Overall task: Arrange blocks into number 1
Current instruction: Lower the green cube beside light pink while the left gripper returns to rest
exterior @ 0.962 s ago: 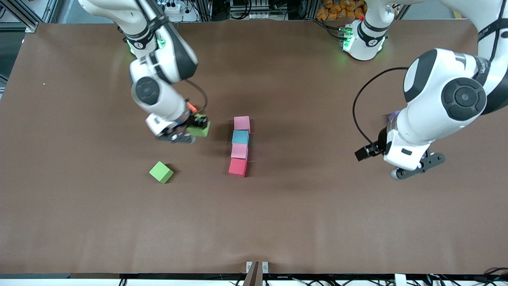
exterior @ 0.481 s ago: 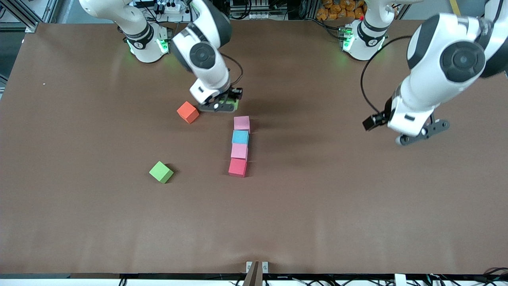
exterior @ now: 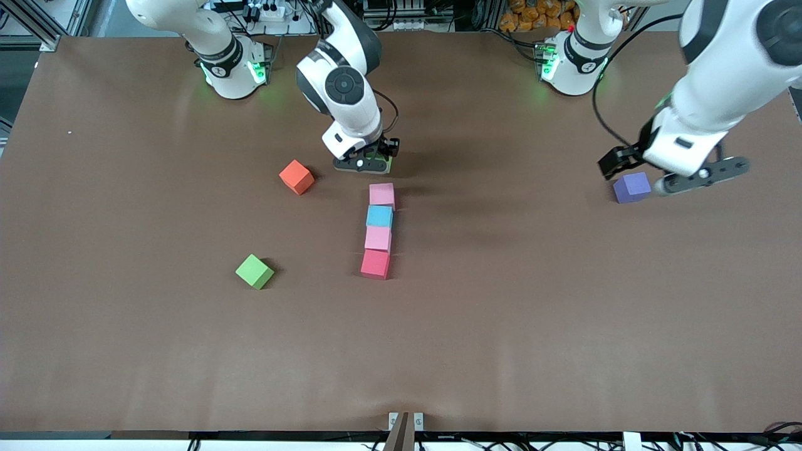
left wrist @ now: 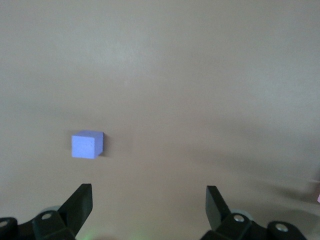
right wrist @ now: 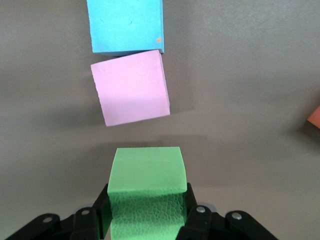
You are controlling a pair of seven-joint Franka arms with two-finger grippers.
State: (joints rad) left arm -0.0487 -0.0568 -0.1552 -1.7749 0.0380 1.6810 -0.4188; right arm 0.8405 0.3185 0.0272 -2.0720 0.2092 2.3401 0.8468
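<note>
Blocks: eight cubes on the brown surface [exterior: 125, 351]; entries run from nearest the front camera to farthest.
Crimson block [exterior: 375, 264]: nearest end of a four-cube line at mid-surface; unmoved over the last second.
Loose green block [exterior: 254, 271]: alone, toward the right arm's end of the surface, about level with the crimson block; same spot as before.
Near pink block [exterior: 378, 238]: touching the crimson block, next along the line.
Sky blue block [exterior: 380, 216]: next along, touching both pink neighbours; most of its face shows at the top of the right wrist view [right wrist: 125, 25].
Far pink block [exterior: 381, 194]: farthest end of the line, turned slightly askew in the right wrist view [right wrist: 131, 87].
Purple block [exterior: 631, 187]: toward the left arm's end of the surface, well apart from the line; hidden by the left arm a second ago, now uncovered.
Orange block [exterior: 297, 176]: near the line's far end, toward the right arm's side; hidden a second ago, in plain sight since half a second ago.
Held green block [right wrist: 147, 185]: clamped in the right gripper, just past the far pink block, a gap between them; it has travelled there from a spot nearer the loose green block.
Right gripper [exterior: 366, 164]: jaws clamped on the held green block, low over the surface at the line's far end.
Left gripper [exterior: 692, 178]: jaws wide apart, holding nothing, over the surface just beside the purple block; it has risen and drawn back toward its base.
</note>
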